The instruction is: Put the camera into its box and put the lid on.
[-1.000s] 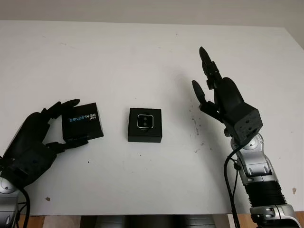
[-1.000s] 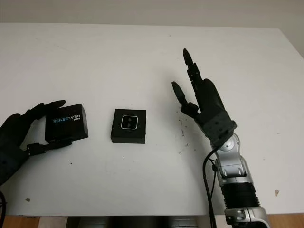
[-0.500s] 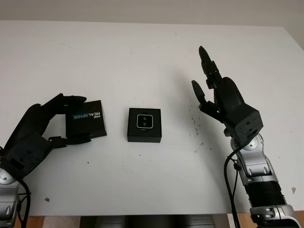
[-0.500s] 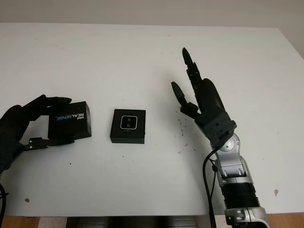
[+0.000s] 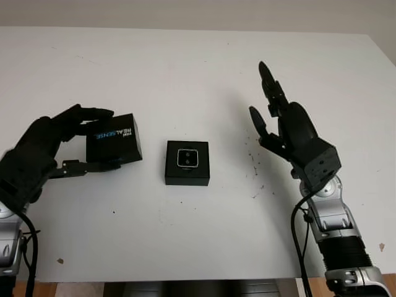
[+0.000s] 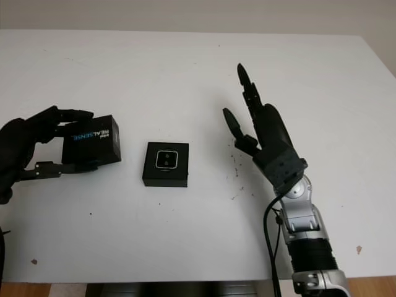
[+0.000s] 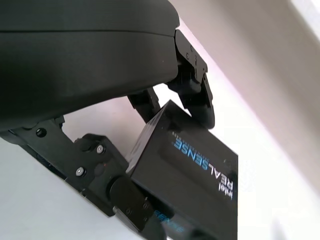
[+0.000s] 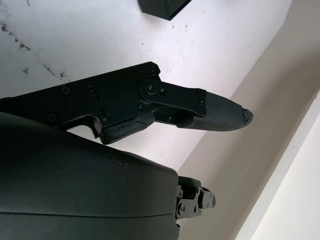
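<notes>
**Lid in hand, box awaiting cover**

The left hand point(image 5: 37, 158) grips the lid point(image 5: 113, 139), tilted, left of the box point(image 5: 187, 163) holding the camera point(image 5: 187, 158). The right hand point(image 5: 291, 133) hovers open. The lid should be levelled and squared over the box before lowering.

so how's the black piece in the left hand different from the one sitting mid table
The lid is gripped by the left hand and tilted; the box lies flat on the table, untouched. The lid's top carries REALSENSE lettering; the box is open on top, with the camera seated inside. Both are black and squarish. The right hand is open, right of the box.
</notes>
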You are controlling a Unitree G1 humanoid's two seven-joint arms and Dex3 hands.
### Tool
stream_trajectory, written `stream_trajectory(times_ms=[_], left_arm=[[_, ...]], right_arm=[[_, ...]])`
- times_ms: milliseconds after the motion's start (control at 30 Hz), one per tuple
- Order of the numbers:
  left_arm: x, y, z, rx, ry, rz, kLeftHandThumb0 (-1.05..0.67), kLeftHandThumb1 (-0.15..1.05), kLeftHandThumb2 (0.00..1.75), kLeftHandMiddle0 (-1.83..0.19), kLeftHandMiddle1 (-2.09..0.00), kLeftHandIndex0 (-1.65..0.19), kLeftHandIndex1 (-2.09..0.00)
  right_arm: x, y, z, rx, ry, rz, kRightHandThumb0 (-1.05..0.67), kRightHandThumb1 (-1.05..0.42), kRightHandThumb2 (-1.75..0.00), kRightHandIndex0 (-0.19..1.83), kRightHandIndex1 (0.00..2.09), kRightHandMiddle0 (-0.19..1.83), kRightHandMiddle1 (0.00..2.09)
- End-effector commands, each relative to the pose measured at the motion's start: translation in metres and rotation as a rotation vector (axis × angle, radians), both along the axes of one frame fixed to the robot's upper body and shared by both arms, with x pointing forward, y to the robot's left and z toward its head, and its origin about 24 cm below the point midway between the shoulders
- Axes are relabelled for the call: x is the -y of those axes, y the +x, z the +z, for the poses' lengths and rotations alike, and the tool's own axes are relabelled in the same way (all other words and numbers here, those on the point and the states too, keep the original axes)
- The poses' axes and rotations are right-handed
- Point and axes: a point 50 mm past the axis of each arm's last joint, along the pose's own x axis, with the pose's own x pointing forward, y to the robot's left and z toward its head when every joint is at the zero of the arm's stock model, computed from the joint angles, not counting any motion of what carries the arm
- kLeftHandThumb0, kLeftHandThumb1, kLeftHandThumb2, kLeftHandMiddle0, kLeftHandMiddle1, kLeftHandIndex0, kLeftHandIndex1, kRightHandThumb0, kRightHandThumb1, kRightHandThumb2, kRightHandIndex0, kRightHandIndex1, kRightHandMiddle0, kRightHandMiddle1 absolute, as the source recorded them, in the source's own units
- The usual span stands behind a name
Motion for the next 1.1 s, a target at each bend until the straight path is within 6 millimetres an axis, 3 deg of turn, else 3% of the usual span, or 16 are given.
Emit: stream_trajectory(times_ms=[0,100,233,367,533,700,1067], left_arm=[[0.001,0.001,0.013,0.033,-0.010,-0.022,-0.20,0.93,0.05,-0.43,-1.27,-0.51,-0.93],[0.003,0.004,0.027,0.050,0.048,-0.047,-0.27,0.92,0.05,-0.51,-1.26,-0.51,-0.97],[0.012,0.006,0.039,0.050,0.079,-0.084,-0.30,0.91,0.06,-0.61,-1.14,-0.57,-0.89],[0.023,0.008,0.046,0.038,0.081,-0.133,-0.28,0.94,0.06,-0.54,-1.25,-0.54,-0.96],[0.038,0.013,0.043,0.006,-0.019,-0.213,-0.21,0.94,0.05,-0.42,-1.58,-0.40,-1.23],[0.050,0.019,0.040,-0.022,-0.031,-0.251,-0.21,0.94,0.05,-0.41,-1.49,-0.35,-1.34],[0.069,0.029,0.030,-0.072,-0.069,-0.300,-0.19,0.95,0.06,-0.35,-1.63,-0.28,-1.43]], right_arm=[[0.000,-0.001,-0.001,0.008,0.000,0.002,-0.71,-1.05,-0.61,-0.03,0.05,-0.03,0.05],[-0.001,-0.001,-0.001,0.014,-0.010,0.005,-0.72,-1.05,-0.62,-0.02,0.06,-0.02,0.06],[-0.002,0.000,-0.002,0.006,-0.013,0.015,-0.72,-1.05,-0.63,-0.03,0.05,-0.03,0.05],[-0.004,0.000,-0.002,0.005,-0.018,0.015,-0.73,-1.05,-0.63,-0.03,0.05,-0.04,0.05],[-0.005,-0.001,-0.002,0.012,-0.013,0.017,-0.72,-1.05,-0.63,-0.03,0.05,-0.04,0.05],[-0.004,-0.001,-0.003,0.010,-0.006,0.018,-0.72,-1.05,-0.62,-0.03,0.05,-0.04,0.05],[-0.006,-0.003,-0.004,0.016,0.000,0.016,-0.72,-1.05,-0.61,-0.02,0.06,-0.03,0.06]])
